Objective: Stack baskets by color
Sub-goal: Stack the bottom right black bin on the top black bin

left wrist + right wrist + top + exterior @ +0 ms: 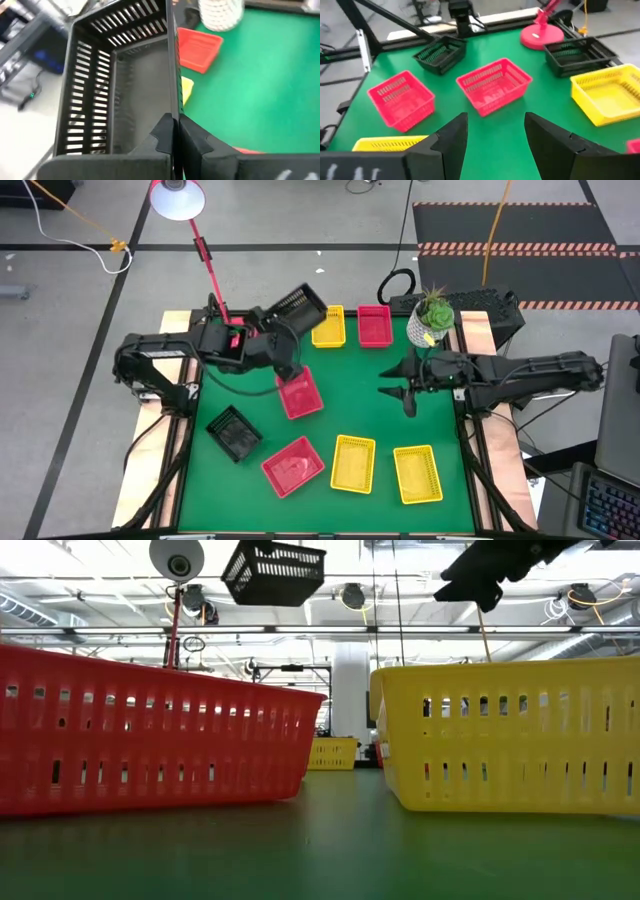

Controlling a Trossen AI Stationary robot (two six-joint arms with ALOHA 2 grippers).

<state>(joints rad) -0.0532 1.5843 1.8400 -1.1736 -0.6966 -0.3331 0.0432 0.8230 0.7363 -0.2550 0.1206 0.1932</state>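
The left hand (176, 131) was clamped on the wall of a black basket (298, 307) raised above the green surface (360, 395) near a yellow basket (328, 326), while the right hand (397, 383) hovered open, empty.

1. The high view hangs above the desk (330, 395) and looks straight down, taking in its whole green top and both arms.
2. The low view sits at desk-top level, facing level across the green surface into the room, very near a red basket (150, 730) and a yellow basket (510, 735).
3. The left wrist view looks close along its claw (176, 131) into a raised black basket (120, 80), which the high and low views share.
4. The right wrist view faces across the desk past its claw (496, 131).
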